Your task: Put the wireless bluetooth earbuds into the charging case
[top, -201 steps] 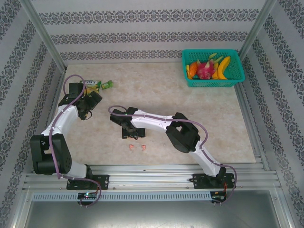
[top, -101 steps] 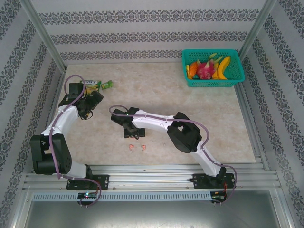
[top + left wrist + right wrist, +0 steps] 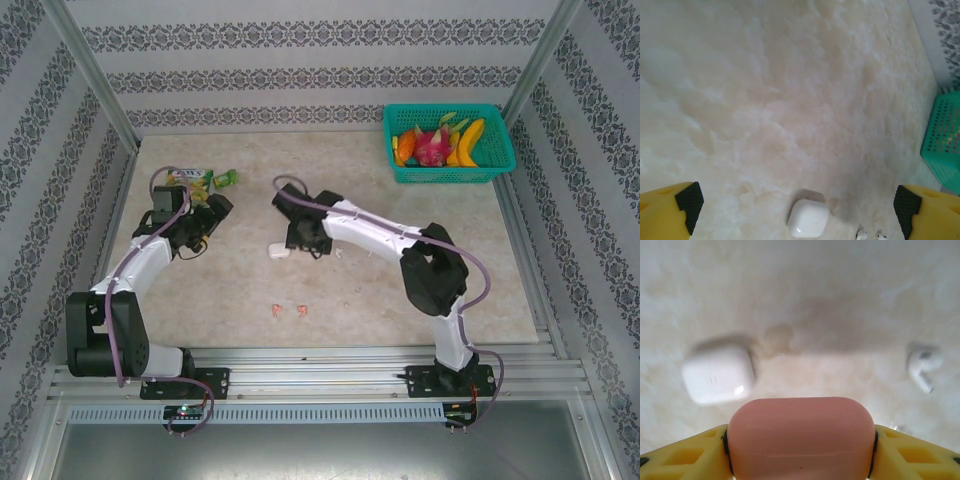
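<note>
**Right arm carries pink case away from its buds**

Within the last second the right arm (image 3: 380, 235) has swung from the near middle of the surface (image 3: 350, 180) out toward 12 o'clock. The left arm (image 3: 140, 265) has stretched a little farther out too.

The right pincer (image 3: 302, 238) is closed part-way on the pink case (image 3: 800, 440), with a jaw pressed to each end; the lid looks shut. The left pincer (image 3: 207, 222) gapes wide and holds nothing.

The move leaves the two pink buds (image 3: 272, 310) well apart from the right pincer, at its 6 o'clock. No bud is housed yet, and I judge the case must open before any goes in.

In the right wrist view, the white case (image 3: 717, 375) lies just beside the pink case at its 10 o'clock. A white bud (image 3: 925, 365) lies at 2 o'clock.
</note>
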Controlling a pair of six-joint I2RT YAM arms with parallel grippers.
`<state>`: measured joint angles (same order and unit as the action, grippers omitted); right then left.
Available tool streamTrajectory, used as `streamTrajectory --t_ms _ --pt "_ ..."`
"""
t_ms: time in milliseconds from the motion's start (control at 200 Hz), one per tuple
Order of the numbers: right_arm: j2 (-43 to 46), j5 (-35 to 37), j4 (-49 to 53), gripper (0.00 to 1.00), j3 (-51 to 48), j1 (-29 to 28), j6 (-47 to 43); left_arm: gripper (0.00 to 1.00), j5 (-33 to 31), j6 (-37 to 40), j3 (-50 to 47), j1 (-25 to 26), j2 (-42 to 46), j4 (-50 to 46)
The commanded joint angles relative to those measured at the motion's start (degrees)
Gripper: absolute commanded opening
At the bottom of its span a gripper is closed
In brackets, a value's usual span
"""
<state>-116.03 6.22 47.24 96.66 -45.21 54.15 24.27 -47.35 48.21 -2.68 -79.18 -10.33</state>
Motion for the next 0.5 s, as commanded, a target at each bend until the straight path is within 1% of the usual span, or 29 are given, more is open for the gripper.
streamTrajectory --t_ms 0,150,235,375,495 --pt "1.55 -3.79 -3.40 0.59 0.31 4.18 -1.29 1.00 2.31 -0.76 -2.25 2.76 1.40 10.66" --pt "0.22 -9.71 -6.79 0.58 3.05 9.76 0.05 1.00 1.87 0.79 -3.27 7.50 -0.24 17.80" --pt "-1.05 -13.40 -8.83 0.58 4.13 12.62 2.40 1.00 1.89 1.26 -3.44 10.13 -2.41 22.35" --pt "-3.07 -18.86 -13.88 0.58 4.56 16.34 7.32 1.00 1.57 1.69 -2.19 13.93 -8.24 30.01" --pt "-4.62 -22.26 -18.04 0.59 4.30 18.50 11.75 0.99 1.56 2.46 1.06 16.55 -13.95 33.63"
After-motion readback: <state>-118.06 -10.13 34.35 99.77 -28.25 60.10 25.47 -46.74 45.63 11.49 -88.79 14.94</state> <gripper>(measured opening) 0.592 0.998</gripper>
